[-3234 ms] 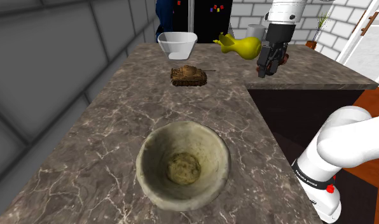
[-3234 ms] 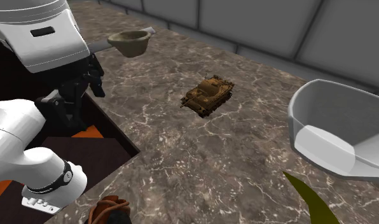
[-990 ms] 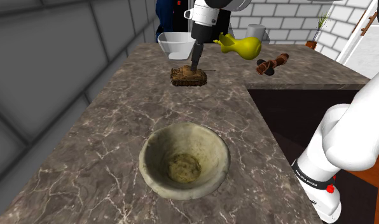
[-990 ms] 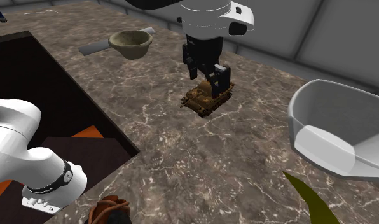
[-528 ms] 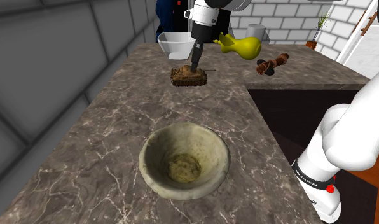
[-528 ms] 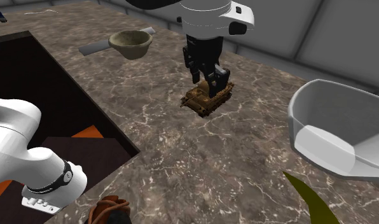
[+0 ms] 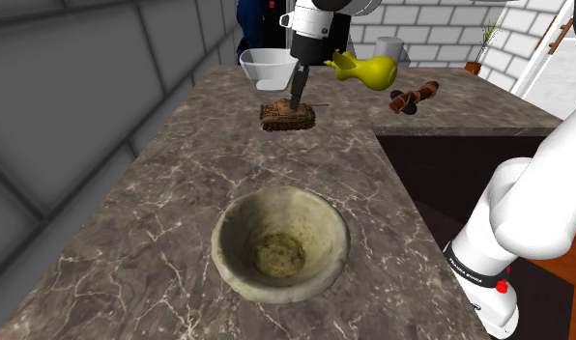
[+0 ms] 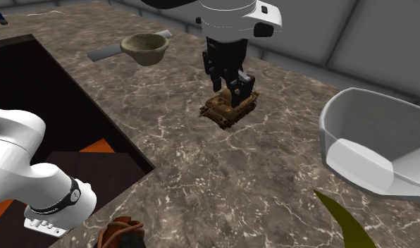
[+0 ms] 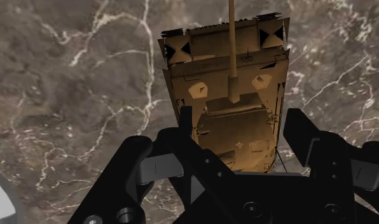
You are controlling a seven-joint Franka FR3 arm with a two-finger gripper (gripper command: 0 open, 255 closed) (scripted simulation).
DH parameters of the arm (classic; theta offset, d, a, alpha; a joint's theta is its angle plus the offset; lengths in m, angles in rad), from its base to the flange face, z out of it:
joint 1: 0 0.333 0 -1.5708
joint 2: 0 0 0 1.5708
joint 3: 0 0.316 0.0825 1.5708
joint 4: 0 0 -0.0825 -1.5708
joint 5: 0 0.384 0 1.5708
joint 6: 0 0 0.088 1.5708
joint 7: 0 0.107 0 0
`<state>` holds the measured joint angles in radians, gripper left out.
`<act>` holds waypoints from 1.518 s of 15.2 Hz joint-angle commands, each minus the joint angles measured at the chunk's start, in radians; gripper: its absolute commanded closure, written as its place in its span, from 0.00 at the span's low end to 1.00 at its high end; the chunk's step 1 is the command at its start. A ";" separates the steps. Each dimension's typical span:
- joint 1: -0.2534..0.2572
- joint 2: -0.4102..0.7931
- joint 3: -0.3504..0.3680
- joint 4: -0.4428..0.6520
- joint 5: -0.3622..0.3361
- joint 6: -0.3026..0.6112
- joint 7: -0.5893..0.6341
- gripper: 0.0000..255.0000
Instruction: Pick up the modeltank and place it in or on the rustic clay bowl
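Change noted: over the last few seconds the all-black two-finger gripper [image 7: 295, 99] has travelled from the far corner of the counter to a position straight above the small brown model tank [image 7: 286, 116], and within the last second its fingers have drawn inward from a wider stance. In the wrist view the gripper [image 9: 238, 121] is narrowed around the rear half of the model tank [image 9: 229, 89], one finger against each flank as far as can be seen, so I judge it clamped on the hull. The model tank [image 8: 231, 107] has not left the dark veined marble counter [image 7: 170, 164]; it sits flat, barrel pointing away from the gripper [image 8: 230, 88], in the same spot as before. Meaning for the task: approach and closure look finished, lift not yet begun. The rough beige clay bowl [image 7: 230, 241] stands empty, well apart from the tank, towards the near end of the counter in the shoulder view. A clear vertical rise is needed first, then a carry over the rim.
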<state>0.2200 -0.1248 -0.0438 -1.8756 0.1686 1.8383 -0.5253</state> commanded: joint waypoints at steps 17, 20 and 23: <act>-0.002 0.046 -0.005 0.289 -0.004 -0.241 0.033 1.00; -0.003 0.062 -0.006 0.349 -0.003 -0.285 0.039 1.00; -0.004 0.081 -0.007 0.414 -0.001 -0.331 0.044 1.00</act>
<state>0.2161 -0.0529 -0.0512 -1.4849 0.1665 1.5215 -0.4836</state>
